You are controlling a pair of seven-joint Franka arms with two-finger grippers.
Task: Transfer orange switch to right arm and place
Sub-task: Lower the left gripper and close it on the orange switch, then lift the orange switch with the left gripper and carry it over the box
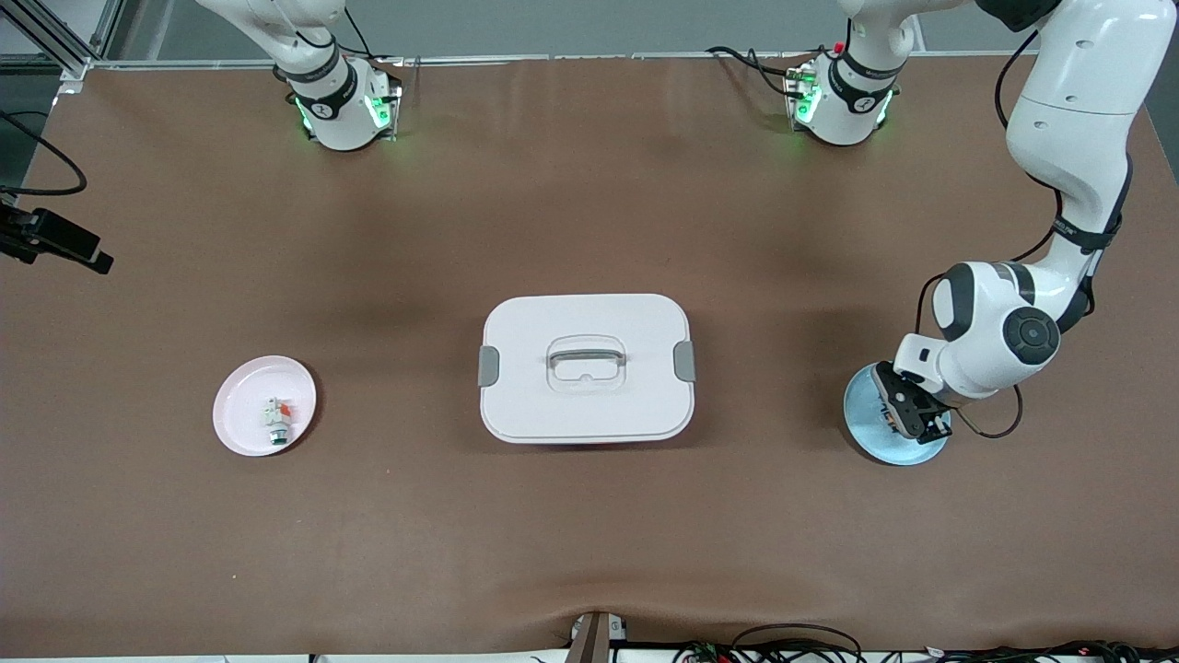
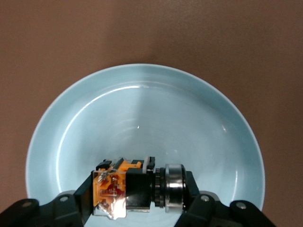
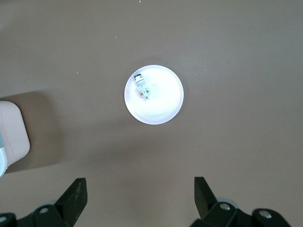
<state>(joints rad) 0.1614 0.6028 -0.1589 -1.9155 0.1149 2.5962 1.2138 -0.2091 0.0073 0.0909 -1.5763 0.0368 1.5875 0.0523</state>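
The orange switch (image 2: 128,187) has a black body, an orange end with coppery bits and a silver ring. It lies sideways between the fingers of my left gripper (image 2: 137,196), which is shut on it, low in the pale blue plate (image 2: 142,109). In the front view the left gripper (image 1: 921,419) is down at that plate (image 1: 870,437) at the left arm's end of the table and hides the switch. My right gripper (image 3: 139,198) is open and empty, high over the table near the pink plate (image 3: 165,101). It is at the left edge of the front view.
The pink plate (image 1: 241,419) at the right arm's end holds a white-grey part with a red tab (image 1: 278,422). A white lidded box with a handle (image 1: 587,368) stands mid-table between the two plates. Its corner shows in the right wrist view (image 3: 12,132).
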